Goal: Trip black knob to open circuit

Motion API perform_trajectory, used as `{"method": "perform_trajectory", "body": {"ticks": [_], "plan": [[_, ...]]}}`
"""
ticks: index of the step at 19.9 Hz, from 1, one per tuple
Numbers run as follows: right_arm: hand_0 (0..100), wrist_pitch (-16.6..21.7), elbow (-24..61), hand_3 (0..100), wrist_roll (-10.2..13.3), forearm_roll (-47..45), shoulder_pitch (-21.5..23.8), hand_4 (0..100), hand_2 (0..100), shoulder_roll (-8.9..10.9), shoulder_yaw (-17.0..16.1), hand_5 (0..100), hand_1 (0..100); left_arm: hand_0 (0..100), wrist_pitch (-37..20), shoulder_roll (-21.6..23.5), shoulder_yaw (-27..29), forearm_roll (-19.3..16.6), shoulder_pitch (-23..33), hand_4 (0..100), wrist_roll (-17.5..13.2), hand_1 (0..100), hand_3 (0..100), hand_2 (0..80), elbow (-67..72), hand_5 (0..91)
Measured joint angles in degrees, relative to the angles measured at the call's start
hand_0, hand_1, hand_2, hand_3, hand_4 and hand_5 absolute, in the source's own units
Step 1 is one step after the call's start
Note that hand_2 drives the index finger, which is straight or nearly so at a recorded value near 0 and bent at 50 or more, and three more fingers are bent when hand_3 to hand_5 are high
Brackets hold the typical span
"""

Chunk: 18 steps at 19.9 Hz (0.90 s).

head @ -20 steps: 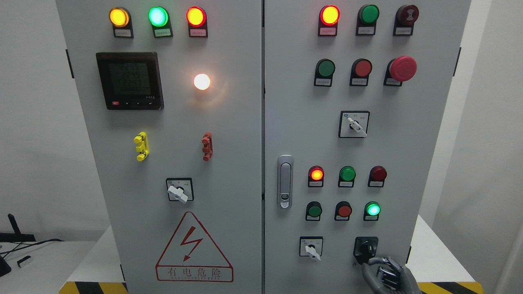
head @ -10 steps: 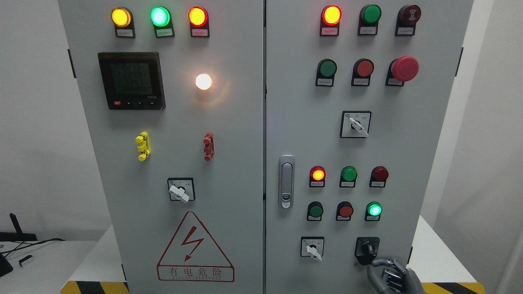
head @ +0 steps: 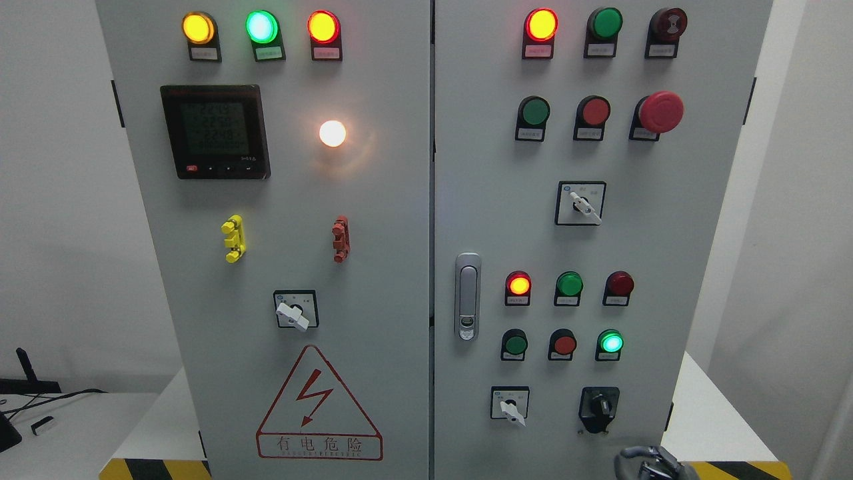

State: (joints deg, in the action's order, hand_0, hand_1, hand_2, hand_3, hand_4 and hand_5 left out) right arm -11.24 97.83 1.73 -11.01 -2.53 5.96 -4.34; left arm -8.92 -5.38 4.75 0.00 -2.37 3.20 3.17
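1. R hand at bottom edge; only knuckles and bent fingers show, touching nothing. Can't tell if clenched or released.
2. Black knob sits just above the fingers, apart from them, low on right cabinet door.
3. White-handled selector switch up-left of fingers; lit green lamp above knob. Nothing between fingers and knob.
4. Far left of fingers: red warning triangle w/ lightning bolt, text "有电危险". Lamp labels too small to read.

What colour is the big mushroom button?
Red, clearest in the head view.
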Motion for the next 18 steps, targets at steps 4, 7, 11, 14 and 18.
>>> {"method": "perform_trajectory", "body": {"ticks": [4, 7, 11, 14, 18], "plan": [[43, 2.38, 2.78, 92, -0.03, -2.60, 6.24, 86, 57, 1.53, -0.89, 83, 51, 12, 0.00, 0.00, 0.00, 0.00, 0.00, 0, 0.00, 39, 0, 0.0, 0.00, 0.0], [38, 5.55, 5.41, 75, -0.05, -4.70, 11.98, 70, 47, 2.89, -1.53, 70, 39, 12, 0.00, 0.00, 0.00, 0.00, 0.00, 0, 0.00, 39, 0, 0.0, 0.00, 0.0], [24, 10.25, 8.66, 50, -0.05, -6.26, 19.69, 47, 35, 4.22, -2.34, 45, 24, 12, 0.00, 0.00, 0.00, 0.00, 0.00, 0, 0.00, 39, 0, 0.0, 0.00, 0.0], [14, 12.18, 10.55, 39, -0.08, -6.90, 24.09, 37, 29, 4.92, -2.93, 37, 12, 12, 0.00, 0.00, 0.00, 0.00, 0.00, 0, 0.00, 39, 0, 0.0, 0.00, 0.0], [6, 13.19, 12.38, 32, -0.13, -7.43, 27.48, 30, 25, 5.51, -3.50, 30, 5, 12, 0.00, 0.00, 0.00, 0.00, 0.00, 0, 0.00, 39, 0, 0.0, 0.00, 0.0]]}}
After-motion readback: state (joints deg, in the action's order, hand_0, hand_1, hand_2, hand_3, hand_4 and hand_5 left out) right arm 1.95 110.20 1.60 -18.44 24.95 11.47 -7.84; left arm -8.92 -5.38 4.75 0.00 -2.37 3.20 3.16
